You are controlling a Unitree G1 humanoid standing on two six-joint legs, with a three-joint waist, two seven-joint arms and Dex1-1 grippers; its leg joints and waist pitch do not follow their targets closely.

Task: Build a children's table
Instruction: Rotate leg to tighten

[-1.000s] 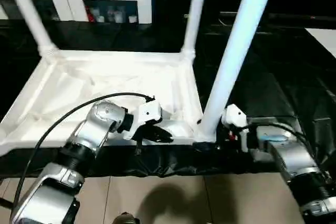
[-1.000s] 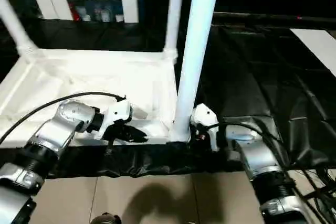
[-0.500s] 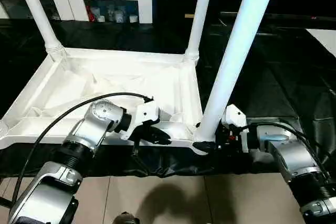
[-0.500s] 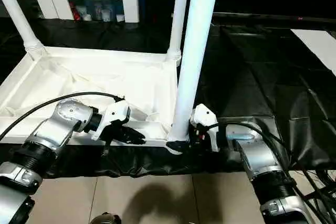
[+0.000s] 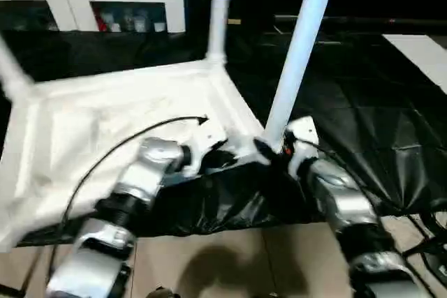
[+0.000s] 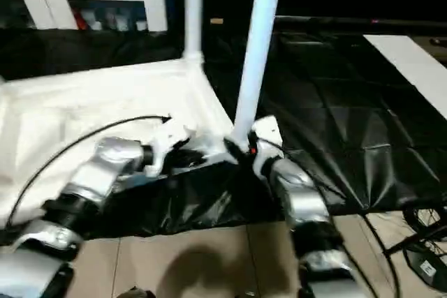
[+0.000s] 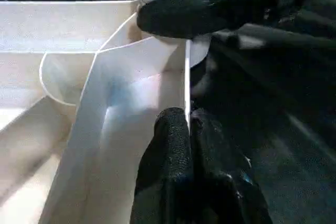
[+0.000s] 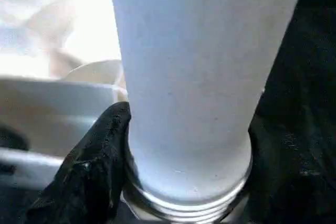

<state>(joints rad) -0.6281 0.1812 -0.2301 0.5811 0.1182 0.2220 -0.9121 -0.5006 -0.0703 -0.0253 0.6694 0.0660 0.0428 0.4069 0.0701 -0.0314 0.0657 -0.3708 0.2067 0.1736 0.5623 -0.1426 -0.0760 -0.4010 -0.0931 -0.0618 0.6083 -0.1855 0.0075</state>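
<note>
I see the near-corner leg (image 5: 300,47) standing upright in its socket on the upturned table top (image 5: 105,130), my right gripper (image 5: 269,151) clasping its base from both sides, my left gripper (image 7: 187,129) pinching the top's rim wall just beside that leg.

Tabletop (image 5: 105,123) on black sheet (image 5: 363,130) — legs (image 5: 297,54) upright at corners

The white plastic table top (image 5: 105,123) lies upside down across the left and centre of the head view, its ribbed underside facing up. A long white leg (image 5: 302,40) rises from the near right corner socket (image 8: 184,203), its threaded base showing. Another leg (image 5: 219,8) stands at the far corner.
</note>
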